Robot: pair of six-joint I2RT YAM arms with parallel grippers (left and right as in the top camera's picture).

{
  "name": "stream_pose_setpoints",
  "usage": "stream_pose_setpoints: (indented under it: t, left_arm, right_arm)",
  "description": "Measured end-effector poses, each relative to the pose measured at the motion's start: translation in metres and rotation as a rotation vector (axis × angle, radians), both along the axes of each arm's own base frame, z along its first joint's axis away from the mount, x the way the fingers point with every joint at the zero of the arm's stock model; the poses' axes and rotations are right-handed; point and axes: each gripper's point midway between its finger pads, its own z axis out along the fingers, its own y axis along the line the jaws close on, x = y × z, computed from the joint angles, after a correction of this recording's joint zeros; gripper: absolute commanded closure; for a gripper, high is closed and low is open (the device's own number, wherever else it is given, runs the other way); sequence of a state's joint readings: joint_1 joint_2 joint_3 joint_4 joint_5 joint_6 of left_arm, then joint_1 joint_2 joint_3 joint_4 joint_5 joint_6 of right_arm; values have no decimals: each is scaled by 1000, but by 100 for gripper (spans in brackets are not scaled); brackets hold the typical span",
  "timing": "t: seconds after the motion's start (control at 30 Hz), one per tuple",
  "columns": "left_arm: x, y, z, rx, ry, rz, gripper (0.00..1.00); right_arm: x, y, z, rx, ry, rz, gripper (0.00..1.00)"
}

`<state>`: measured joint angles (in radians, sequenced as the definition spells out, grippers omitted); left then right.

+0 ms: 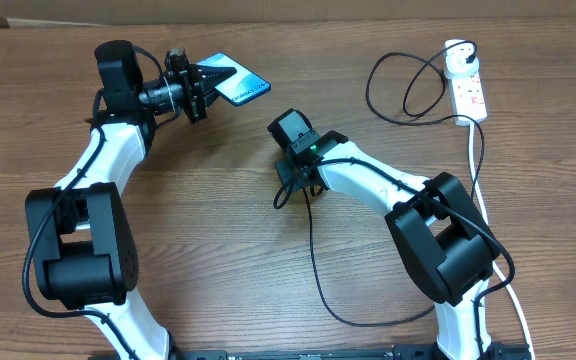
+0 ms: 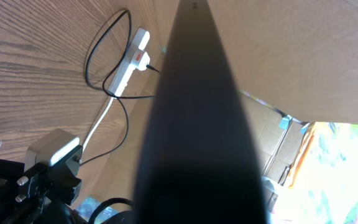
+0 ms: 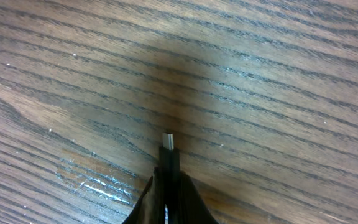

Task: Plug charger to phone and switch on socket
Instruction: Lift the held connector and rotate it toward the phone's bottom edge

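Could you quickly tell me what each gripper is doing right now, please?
Left gripper: closed on the phone.
Right gripper: closed on the charger near its tip.

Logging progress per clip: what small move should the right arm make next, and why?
Probably carry the charger's connector toward the phone. The right jaws pinch it low over the table, while the left jaws hold the phone well apart, unplugged.

Bare tabletop lies open between the 2 arms. Loops of charger cable crowd the socket on its inner side; its white lead runs beside the right arm.
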<state>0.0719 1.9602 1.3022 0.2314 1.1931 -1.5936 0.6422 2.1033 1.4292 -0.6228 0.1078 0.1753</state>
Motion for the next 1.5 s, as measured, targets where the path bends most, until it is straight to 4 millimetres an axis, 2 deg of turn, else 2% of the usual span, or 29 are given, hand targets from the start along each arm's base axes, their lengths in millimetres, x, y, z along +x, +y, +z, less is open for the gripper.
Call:
stream_pose_setpoints:
  t: [0.37, 0.57, 0.9, 1.13, 1.33, 1.5]
  left_arm:
    - [0, 0, 0, 1, -3, -1, 96]
    - [0, 0, 0, 5, -11, -1, 96]
    - [0, 0, 0, 15, -32, -5, 96]
    - [0, 0, 0, 28, -63, -10, 96]
    - [0, 0, 0, 44, -99, -16, 96]
    - [0, 0, 0, 47, -106, -17, 96]
  right_arm:
    - [-13, 0, 1, 40, 79, 4, 96]
    - [-20, -6, 11, 149, 182, -13, 96]
    - [-20, -18, 61, 538, 360, -23, 96]
    - [-33, -6, 94, 789, 487, 22, 96]
    - [-46, -2, 116, 928, 591, 34, 96]
    - [-54, -1, 132, 969, 620, 38, 96]
